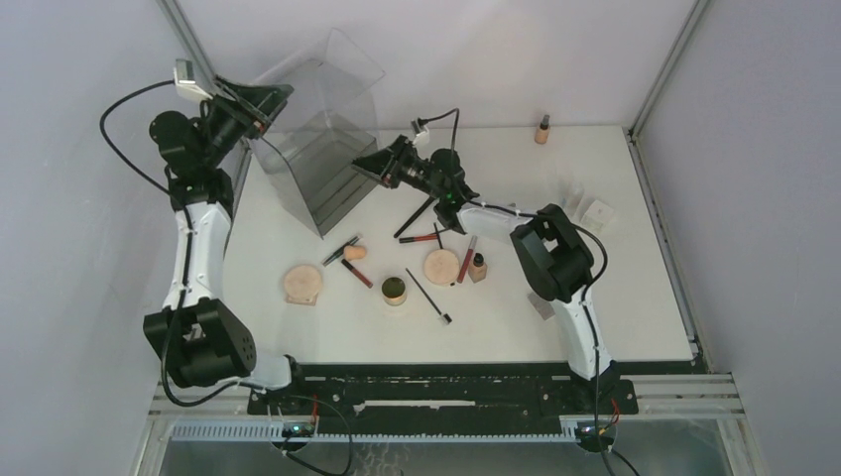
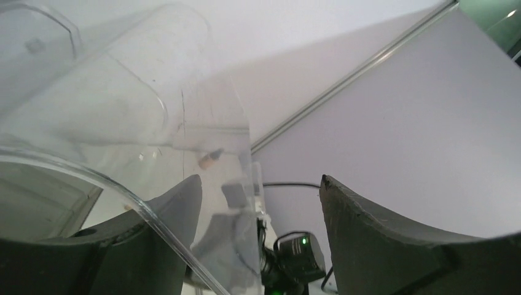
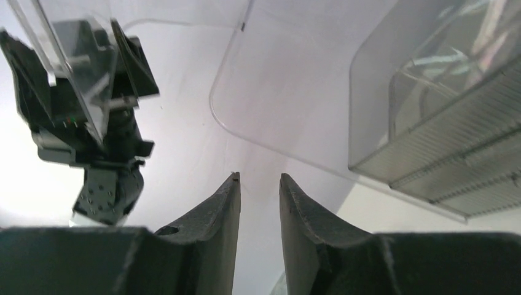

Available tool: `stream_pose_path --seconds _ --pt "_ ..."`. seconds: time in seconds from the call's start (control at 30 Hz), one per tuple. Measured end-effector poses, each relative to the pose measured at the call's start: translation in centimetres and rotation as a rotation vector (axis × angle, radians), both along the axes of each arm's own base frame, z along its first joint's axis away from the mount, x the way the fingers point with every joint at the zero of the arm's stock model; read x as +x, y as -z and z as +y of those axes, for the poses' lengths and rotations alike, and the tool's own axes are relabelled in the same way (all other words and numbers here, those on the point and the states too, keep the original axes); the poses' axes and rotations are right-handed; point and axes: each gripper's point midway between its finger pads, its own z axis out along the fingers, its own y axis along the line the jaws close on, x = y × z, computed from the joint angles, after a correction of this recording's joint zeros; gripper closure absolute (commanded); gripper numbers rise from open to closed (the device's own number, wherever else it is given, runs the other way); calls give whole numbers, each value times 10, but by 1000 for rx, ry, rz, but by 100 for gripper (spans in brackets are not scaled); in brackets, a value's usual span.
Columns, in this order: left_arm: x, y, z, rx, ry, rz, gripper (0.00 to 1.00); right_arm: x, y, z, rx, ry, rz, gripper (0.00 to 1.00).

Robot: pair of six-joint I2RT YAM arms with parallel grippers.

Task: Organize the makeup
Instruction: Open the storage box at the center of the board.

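Observation:
The makeup lies loose on the white table: two round tan compacts, a peach sponge, a small beige bottle, another bottle far back, white cube boxes, thin black brushes and red lip tubes. My left gripper is open wide at the clear box's upper left edge, with the clear wall across its left finger. My right gripper is empty, its jaws a narrow gap apart, beside the box's right side.
The big clear plastic box with drawers stands tilted at the back left; its drawers show in the right wrist view. A small olive round jar sits among the makeup. Grey walls close in the table.

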Motion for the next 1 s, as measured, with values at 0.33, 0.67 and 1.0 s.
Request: stream_pose_path --seconds 0.33,0.67,1.0 --pt "25 -37 46 -50 -74 -61 23 -43 53 -25 -144 -65 47 62" --pt "55 -54 94 -144 -128 -124 24 -75 89 -43 -280 -122 83 61" --pt "69 -58 121 -248 -154 -144 23 -87 108 -53 -348 -143 107 61"
